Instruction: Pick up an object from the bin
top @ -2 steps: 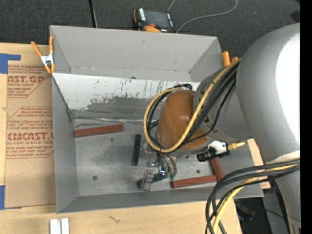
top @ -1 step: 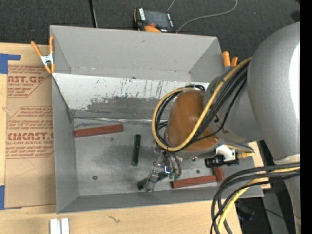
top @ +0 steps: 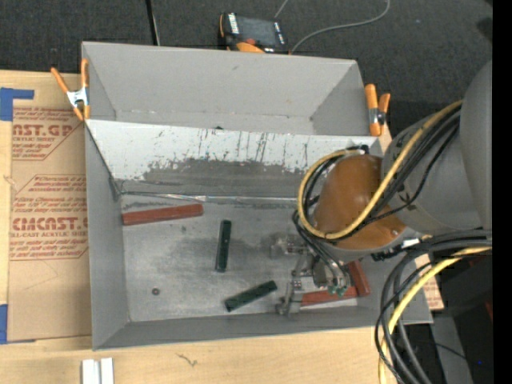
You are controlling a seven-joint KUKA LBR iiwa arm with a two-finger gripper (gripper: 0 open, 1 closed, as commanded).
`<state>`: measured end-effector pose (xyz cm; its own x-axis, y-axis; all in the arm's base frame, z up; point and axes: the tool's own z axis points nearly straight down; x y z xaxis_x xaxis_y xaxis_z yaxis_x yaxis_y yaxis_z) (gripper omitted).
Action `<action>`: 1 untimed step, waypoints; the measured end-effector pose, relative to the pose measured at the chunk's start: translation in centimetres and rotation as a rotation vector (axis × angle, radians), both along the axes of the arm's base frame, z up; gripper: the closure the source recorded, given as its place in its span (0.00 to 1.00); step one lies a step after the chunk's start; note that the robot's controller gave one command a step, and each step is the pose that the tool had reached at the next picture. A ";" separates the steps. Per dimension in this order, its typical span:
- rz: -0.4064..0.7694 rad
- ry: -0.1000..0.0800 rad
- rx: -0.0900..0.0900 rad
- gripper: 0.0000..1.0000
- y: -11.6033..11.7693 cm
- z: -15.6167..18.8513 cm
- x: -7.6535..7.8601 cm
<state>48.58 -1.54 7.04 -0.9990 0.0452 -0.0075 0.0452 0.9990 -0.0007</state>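
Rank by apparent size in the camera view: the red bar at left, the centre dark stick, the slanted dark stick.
Largest: red bar.
Then: centre dark stick and slanted dark stick, too alike to rank.

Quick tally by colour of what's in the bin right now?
Red-brown: 3, the long bar at left and the two partly hidden bars by the gripper.
Dark green: 2, the middle stick and the front stick.
Total: 5.

The grey bin [top: 108,254] holds a red-brown strip [top: 162,214] at left, a dark green bar [top: 223,246] mid-floor, a second bar [top: 250,296] nearer front.
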 end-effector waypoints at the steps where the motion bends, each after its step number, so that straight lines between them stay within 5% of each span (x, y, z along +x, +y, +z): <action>1: -0.177 0.007 0.003 0.00 2.3 2.1 -0.7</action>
<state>47.90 0.72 9.12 -0.9755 0.2202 -0.0006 0.2202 0.9755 0.0019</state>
